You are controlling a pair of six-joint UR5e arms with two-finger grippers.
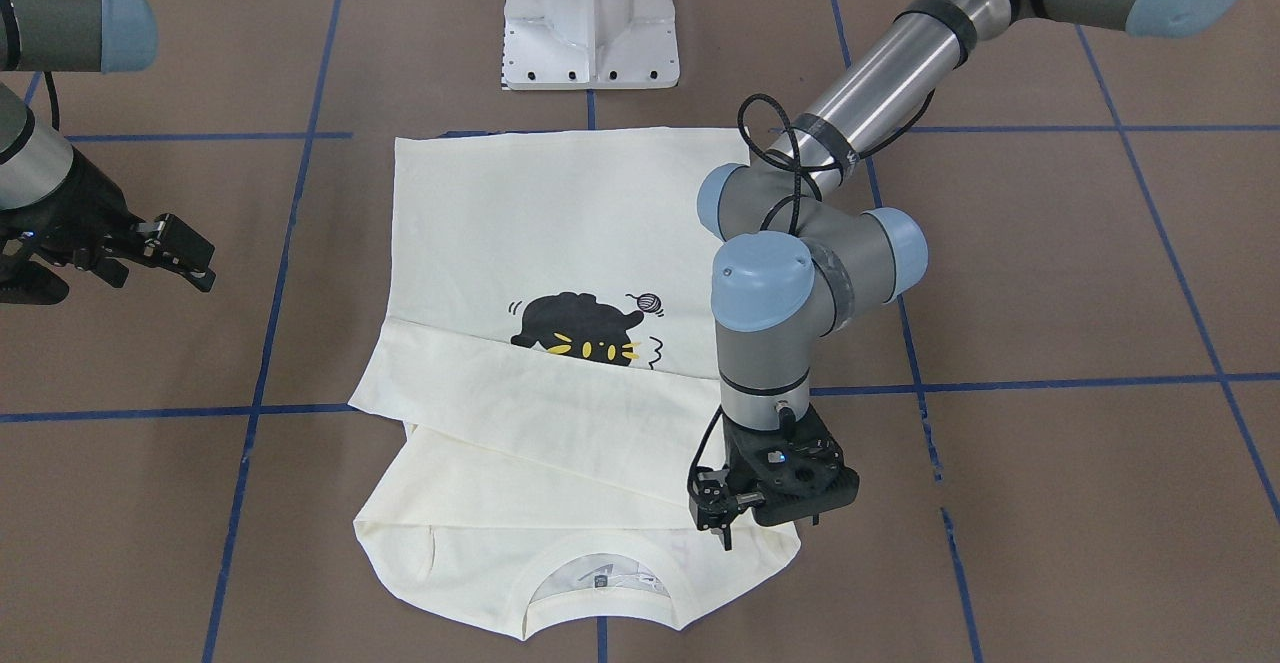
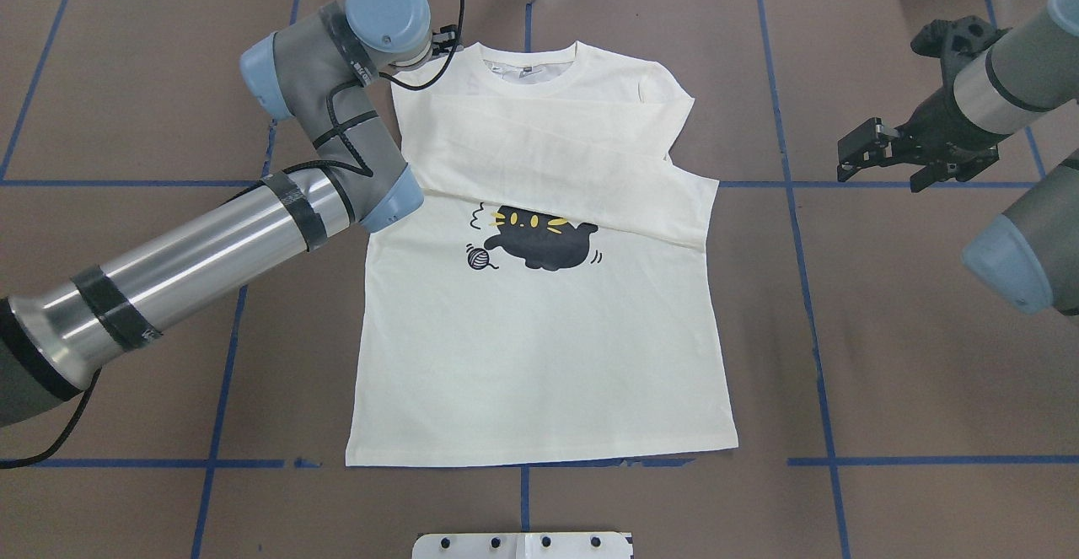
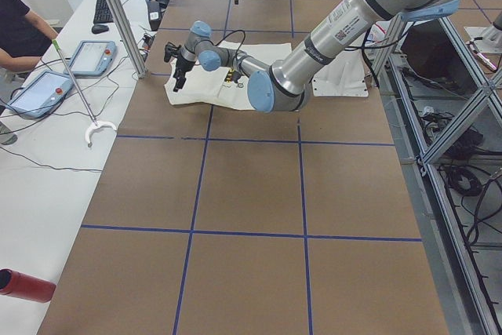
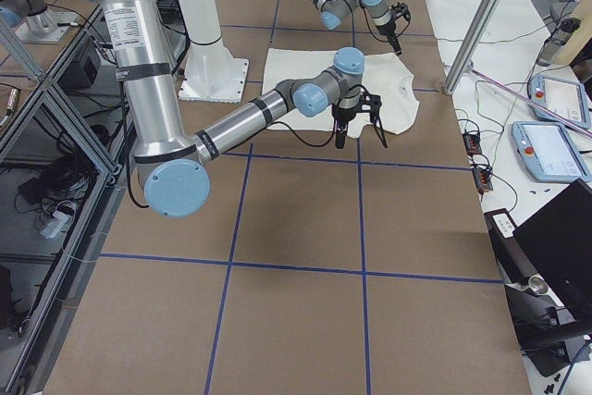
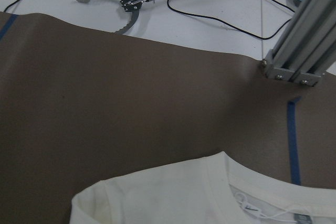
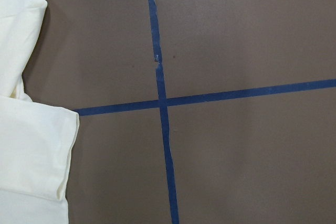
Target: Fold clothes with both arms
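The cream-white shirt (image 1: 560,223) lies flat on the brown table, cat print (image 2: 539,239) up and collar at the far edge (image 2: 531,57). A fold of its body lies across the chest, partly covering the print. My left gripper (image 1: 724,533) points down over the shoulder next to the collar; its fingers are open, and I cannot tell whether they touch the cloth. In the overhead view its wrist hides it. The left wrist view shows the shirt's shoulder and collar (image 5: 184,198). My right gripper (image 2: 851,158) is open and empty, off to the side of the shirt above bare table.
The white pedestal base (image 1: 590,23) stands by the shirt's hem. Blue tape lines (image 6: 160,103) grid the table. An aluminium frame post (image 5: 299,51) and a grabber tool (image 5: 121,3) sit just beyond the far table edge. An operator (image 3: 16,29) sits there.
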